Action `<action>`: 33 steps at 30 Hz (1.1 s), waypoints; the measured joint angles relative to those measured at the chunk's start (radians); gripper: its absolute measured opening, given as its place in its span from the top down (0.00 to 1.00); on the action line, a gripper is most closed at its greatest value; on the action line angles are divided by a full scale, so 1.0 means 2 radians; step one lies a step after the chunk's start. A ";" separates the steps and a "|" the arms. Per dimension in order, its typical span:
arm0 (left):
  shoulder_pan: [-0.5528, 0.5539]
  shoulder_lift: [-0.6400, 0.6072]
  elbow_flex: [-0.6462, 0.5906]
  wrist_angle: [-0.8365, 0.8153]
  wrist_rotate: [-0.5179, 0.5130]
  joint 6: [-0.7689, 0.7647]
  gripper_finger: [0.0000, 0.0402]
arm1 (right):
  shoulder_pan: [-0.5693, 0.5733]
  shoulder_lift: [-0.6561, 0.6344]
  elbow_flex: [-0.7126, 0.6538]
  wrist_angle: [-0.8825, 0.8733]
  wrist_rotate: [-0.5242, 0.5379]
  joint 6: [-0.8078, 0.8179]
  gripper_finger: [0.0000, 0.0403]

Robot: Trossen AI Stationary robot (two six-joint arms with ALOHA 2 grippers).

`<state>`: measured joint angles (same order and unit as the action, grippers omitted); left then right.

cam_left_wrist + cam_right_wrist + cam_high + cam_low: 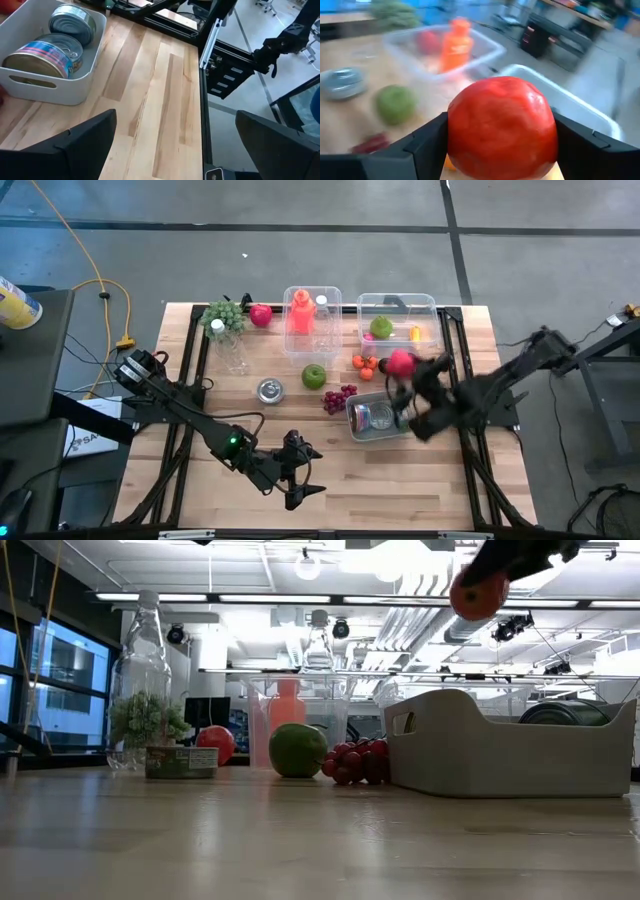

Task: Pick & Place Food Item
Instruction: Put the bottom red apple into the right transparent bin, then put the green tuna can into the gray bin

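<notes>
A round red fruit (501, 127) fills the right wrist view, with my right gripper (405, 370) shut on it. It hangs high over the table (478, 595), above the far edge of a white bin (372, 436) that holds cans (40, 55). My left gripper (300, 473) stands open near the table's front edge, left of the bin, with nothing between its fingers (75, 145). My right gripper pinches the red fruit by two opposite sides (456, 131) between its two fingers (427, 142). The fingers come from the table's right side, slanting a little down. The fruit is lifted clear of the table and the bin.
Two clear containers (312, 310) (398, 320) stand at the back, one holding an orange bottle. A green apple (314, 376), dark grapes (338, 397), a tin (269, 390), small orange fruits (365, 364) and a red fruit (261, 315) lie mid-table. Bare wood at the front.
</notes>
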<state>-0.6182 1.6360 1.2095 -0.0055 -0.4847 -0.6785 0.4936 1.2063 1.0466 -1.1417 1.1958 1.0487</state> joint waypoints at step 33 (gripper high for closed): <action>0.002 0.000 0.000 0.001 -0.001 -0.001 0.01 | -0.434 0.050 0.000 0.195 -0.188 -0.331 0.05</action>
<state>-0.6143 1.6365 1.2095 -0.0028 -0.4860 -0.6804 -0.3752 1.3073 1.0466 -0.7515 0.8192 0.3874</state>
